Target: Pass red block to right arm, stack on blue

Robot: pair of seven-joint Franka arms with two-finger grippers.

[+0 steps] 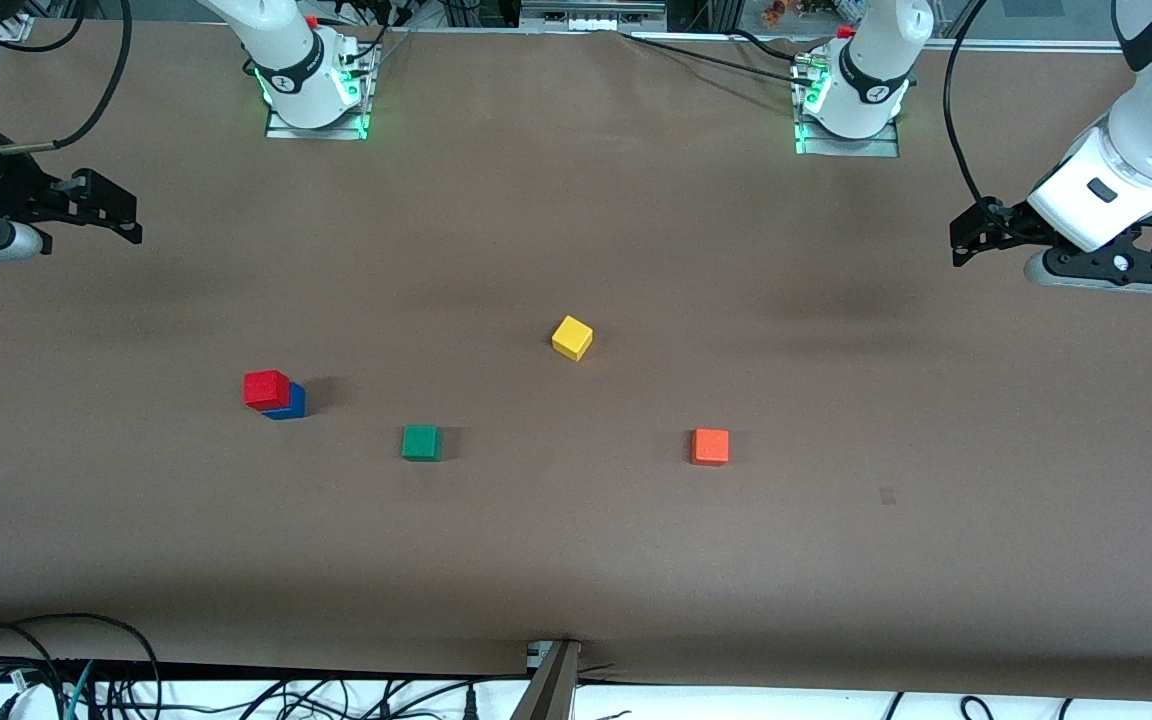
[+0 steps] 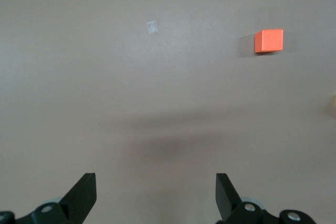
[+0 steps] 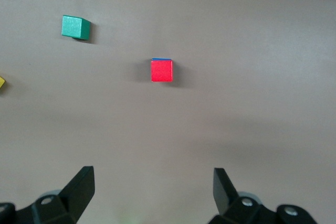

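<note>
**Red block sits on blue, both claws up and empty**

The red block [image 1: 266, 388] rests on top of the blue block [image 1: 289, 404], the pair standing on the brown table [image 1: 576, 560] toward the right arm's end. From the front camera the red cube covers most of the blue one, with only a blue edge and corner showing below it. In the right wrist view the red block [image 3: 161, 70] hides nearly all of the blue block [image 3: 161, 59]; just a thin blue strip peeks out along one side.

The right gripper [image 1: 121, 215] hangs in the air over the table's edge at the right arm's end, well apart from the stack. Its fingers [image 3: 79, 190] stand wide with nothing between them, and the stack shows clear of them, out on the table.

The left gripper [image 1: 966, 240] hovers over the left arm's end of the table, well apart from the stack. Its fingers [image 2: 81, 198] are spread wide too, empty, above bare brown surface.

Three more cubes lie loose. The green cube [image 1: 421, 442] sits near the stack, slightly nearer the front camera. The yellow cube [image 1: 572, 337] lies around mid-table, farther from the camera than the green one. The orange cube [image 1: 710, 446] sits toward the left arm's end, and it shows in the left wrist view [image 2: 269, 41] out ahead of that claw.
</note>
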